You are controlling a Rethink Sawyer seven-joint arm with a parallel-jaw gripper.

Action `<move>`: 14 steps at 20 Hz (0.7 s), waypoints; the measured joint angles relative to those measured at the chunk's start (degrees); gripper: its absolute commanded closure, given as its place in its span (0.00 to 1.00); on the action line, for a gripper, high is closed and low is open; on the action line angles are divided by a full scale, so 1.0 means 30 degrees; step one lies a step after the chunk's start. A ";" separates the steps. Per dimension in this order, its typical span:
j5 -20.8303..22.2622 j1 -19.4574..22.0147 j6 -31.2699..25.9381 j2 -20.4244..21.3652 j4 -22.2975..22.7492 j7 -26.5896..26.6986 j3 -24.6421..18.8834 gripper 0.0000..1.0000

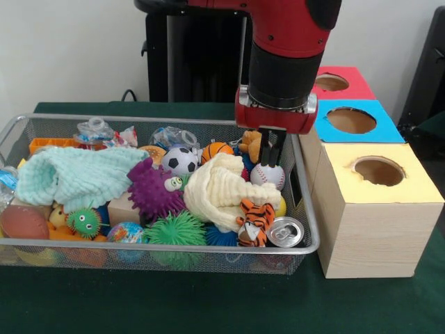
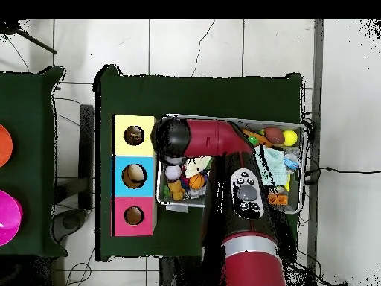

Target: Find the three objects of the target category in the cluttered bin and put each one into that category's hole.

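Black-fingered end effector [image 1: 273,154] hangs narrowly parted, gripping nothing, above white red-stitched baseball [image 1: 268,175]; cream fleece cloth [image 1: 221,189] at its nine o'clock risks snagging.

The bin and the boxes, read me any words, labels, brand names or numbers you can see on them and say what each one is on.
No text can be read in either view.
The packets at the back of the wire bin show print too blurred to read.
The yellow box, blue box and red box show no lettering.
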State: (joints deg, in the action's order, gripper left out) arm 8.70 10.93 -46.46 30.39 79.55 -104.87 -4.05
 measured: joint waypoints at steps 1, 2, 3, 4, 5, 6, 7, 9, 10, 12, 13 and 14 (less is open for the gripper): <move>0.0004 0.0004 -0.0154 -0.0232 -0.0467 0.0000 0.0003 1.00; 0.0000 0.0004 -0.0194 -0.0291 -0.0586 0.0000 0.0000 1.00; 0.0002 0.0003 -0.0253 -0.0387 -0.0776 0.0000 0.0000 1.00; 0.0004 0.0002 -0.0312 -0.0483 -0.0965 0.0000 0.0000 1.00; 0.0000 0.0004 -0.0368 -0.0591 -0.1181 0.0000 0.0000 1.00; 0.0004 0.0004 -0.0407 -0.0658 -0.1317 0.0000 0.0000 1.00; 0.0004 0.0003 -0.0451 -0.0731 -0.1449 0.0000 0.0000 1.00; 0.0004 0.0002 -0.0585 -0.0927 -0.1795 0.0000 0.0000 1.00; 0.0004 0.0002 -0.0636 -0.0990 -0.1903 0.0000 0.0000 1.00; 0.0004 0.0002 -0.0830 -0.1179 -0.2241 0.0000 -0.0003 1.00; 0.0004 0.0002 -0.0917 -0.1263 -0.2393 0.0000 -0.0003 1.00; 0.0008 0.0004 -0.1047 -0.1399 -0.2622 0.0000 0.0000 1.00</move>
State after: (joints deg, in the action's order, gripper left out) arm 8.73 10.94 -49.60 26.20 71.69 -104.87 -4.05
